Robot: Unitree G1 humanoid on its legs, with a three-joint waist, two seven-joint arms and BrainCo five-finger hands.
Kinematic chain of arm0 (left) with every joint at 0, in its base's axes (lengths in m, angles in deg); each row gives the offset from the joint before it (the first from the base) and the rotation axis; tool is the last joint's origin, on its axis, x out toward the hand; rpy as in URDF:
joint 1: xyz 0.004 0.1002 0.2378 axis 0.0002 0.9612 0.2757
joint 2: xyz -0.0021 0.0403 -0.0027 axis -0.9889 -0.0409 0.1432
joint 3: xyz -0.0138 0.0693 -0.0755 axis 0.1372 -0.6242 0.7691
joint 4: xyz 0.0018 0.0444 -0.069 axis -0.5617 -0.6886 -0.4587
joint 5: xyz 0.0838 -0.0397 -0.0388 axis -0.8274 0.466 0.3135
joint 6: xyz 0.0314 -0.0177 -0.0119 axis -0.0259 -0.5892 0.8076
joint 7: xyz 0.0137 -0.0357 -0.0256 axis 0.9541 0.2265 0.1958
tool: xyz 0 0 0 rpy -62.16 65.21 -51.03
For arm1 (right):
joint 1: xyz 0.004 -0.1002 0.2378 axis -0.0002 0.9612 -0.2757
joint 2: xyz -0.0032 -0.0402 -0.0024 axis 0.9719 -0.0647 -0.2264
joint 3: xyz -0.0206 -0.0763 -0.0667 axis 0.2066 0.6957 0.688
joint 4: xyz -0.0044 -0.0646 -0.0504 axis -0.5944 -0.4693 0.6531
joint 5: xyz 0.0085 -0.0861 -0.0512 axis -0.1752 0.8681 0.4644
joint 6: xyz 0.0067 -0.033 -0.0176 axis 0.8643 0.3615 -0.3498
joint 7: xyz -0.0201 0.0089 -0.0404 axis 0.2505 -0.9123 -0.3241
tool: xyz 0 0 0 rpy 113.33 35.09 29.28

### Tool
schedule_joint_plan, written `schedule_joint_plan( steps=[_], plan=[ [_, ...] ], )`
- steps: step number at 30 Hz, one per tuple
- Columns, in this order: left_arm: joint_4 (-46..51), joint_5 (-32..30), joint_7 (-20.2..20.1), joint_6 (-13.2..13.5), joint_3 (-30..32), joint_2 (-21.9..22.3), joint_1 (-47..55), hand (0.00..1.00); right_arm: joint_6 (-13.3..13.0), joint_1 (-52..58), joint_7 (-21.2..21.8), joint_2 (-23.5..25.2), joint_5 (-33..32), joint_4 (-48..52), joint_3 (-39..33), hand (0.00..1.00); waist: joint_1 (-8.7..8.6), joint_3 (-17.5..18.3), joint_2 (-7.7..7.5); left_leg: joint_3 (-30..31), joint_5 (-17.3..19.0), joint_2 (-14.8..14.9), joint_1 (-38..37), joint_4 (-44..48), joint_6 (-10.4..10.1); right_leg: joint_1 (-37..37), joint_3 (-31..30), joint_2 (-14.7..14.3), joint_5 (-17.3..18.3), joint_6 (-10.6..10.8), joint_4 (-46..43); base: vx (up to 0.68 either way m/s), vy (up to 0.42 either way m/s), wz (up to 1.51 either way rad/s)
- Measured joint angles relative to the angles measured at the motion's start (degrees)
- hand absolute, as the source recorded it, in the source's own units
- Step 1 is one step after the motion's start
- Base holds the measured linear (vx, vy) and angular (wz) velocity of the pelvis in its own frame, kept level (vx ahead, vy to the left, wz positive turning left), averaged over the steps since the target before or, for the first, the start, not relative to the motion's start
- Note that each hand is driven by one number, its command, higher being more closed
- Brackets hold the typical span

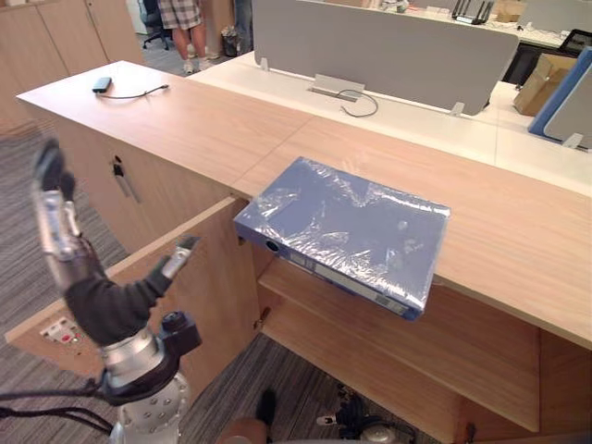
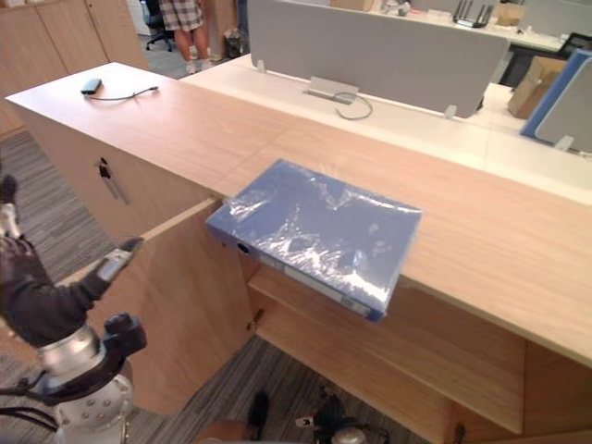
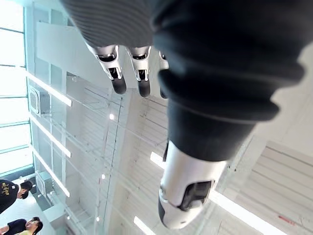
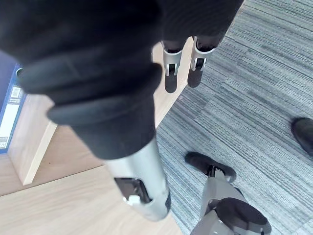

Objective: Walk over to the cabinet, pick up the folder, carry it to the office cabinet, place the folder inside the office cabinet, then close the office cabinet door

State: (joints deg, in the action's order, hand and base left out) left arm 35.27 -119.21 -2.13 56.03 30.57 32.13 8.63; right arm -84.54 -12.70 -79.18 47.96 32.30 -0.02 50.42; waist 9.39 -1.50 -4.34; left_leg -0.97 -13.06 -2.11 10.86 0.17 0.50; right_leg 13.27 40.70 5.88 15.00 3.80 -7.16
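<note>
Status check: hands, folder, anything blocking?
Left hand raised, open, empty. Right hand open, empty, over carpet. Folder flat on cabinet top, overhanging its front edge. Cabinet door open by left hand; nothing on folder.

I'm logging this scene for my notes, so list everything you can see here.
folder: one, blue, plastic-wrapped, flat on the cabinet top, overhanging the open compartment
cabinet: one, light wood, long
door: one, light wood, swung open below the folder
key bunch: one, dark, hanging on the cabinet front, left
small device: one, dark, with a cable, far left on the cabinet top
partitions: at least two, grey, on the white desk behind
cardboard box: one, brown, far right
person: at least one, checked shorts, background
left hand: raised, fingers straight, beside the door
right hand: fingers straight, above grey carpet
</note>
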Motion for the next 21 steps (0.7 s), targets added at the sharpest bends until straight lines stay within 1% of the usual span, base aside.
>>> schedule_joint_plan(
  steps=[4, 6, 9, 11, 13, 14, 16, 21],
  plan=[
    [-1.68, -5.7, -0.04, -0.37, -1.92, -2.02, 0.0, 0.0, -0.13, 0.07, 0.42, -0.89, 0.57, -0.19, 0.33, 0.0, -0.69, 0.2, -0.09, -0.89, 0.24, 0.08, -0.33, -0.45, -0.03, -0.04, -0.69, 0.14, -0.52, -0.03, 0.62, 0.0, -0.045, -0.14],
    [-2.58, -8.53, -0.05, -0.37, -3.07, -3.25, 0.08, 0.0, -0.29, 0.09, 0.7, -1.18, 2.02, -0.22, 0.34, 0.0, -0.63, 0.37, -0.16, -2.02, 0.46, 0.33, -1.17, -1.15, 0.02, -0.03, -2.0, 0.35, -0.75, -0.2, 0.67, 0.0, -0.021, -0.28],
    [-3.87, -12.44, -0.05, -0.58, -4.55, -4.71, -0.02, 0.0, -0.69, 0.43, 1.02, -1.26, 2.3, -0.22, 0.32, 0.0, -1.28, 0.7, -0.18, -3.01, 1.11, 0.5, -2.1, -1.95, 0.22, -0.03, -3.2, 0.57, -0.8, -0.22, 0.61, -0.01, -0.028, -0.19],
    [-4.86, -13.54, -0.07, -0.64, -5.15, -4.97, -0.03, 0.0, -0.74, 0.96, 1.07, -1.38, 2.42, -0.27, 0.31, 0.0, -1.95, 0.94, -0.11, -3.1, 1.11, 0.6, -2.15, -2.13, 0.17, -0.1, -3.36, 0.55, -0.77, -0.25, 0.65, -0.01, -0.041, -0.13],
    [-6.01, -13.61, -0.07, -0.87, -5.44, -4.82, 0.1, 0.0, -0.8, 1.32, 1.35, -1.64, 2.52, -1.1, 0.34, 0.0, -1.63, 1.48, 0.04, -3.36, 0.43, 0.78, -4.15, -5.1, -0.63, -0.36, -5.09, 0.55, -0.75, -0.25, 0.75, 0.0, -0.05, -0.35],
    [-6.84, -13.69, -0.08, -1.0, -6.06, -4.94, -0.08, 0.0, -0.84, 1.71, 1.61, -1.85, 2.93, -1.25, 0.37, 0.0, -2.06, 1.96, 0.05, -3.48, 0.26, 0.94, -4.27, -5.13, -0.68, -0.4, -5.67, 0.44, -0.75, -0.25, 0.94, 0.01, -0.053, -0.24],
    [-8.12, -14.68, -0.16, -1.25, -7.17, -4.91, -0.24, 0.0, -0.86, 2.4, 2.01, -2.49, 3.43, -1.25, 0.39, 0.0, -2.29, 2.4, -0.09, -4.18, -0.45, 1.27, -4.38, -5.12, -0.98, -0.56, -6.4, 0.33, -0.77, -0.24, 1.09, 0.01, -0.061, -0.2],
    [-10.8, -16.79, -1.38, -1.97, -9.45, -5.33, -1.46, 0.0, -0.97, 3.23, 2.4, -4.25, 4.4, -1.22, 0.44, 0.0, -2.92, 2.68, 0.05, -5.29, -0.47, 1.74, -4.66, -5.12, -1.09, -0.66, -7.86, 0.13, -0.82, -0.29, 1.32, 0.02, -0.068, -0.14]
  ],
)
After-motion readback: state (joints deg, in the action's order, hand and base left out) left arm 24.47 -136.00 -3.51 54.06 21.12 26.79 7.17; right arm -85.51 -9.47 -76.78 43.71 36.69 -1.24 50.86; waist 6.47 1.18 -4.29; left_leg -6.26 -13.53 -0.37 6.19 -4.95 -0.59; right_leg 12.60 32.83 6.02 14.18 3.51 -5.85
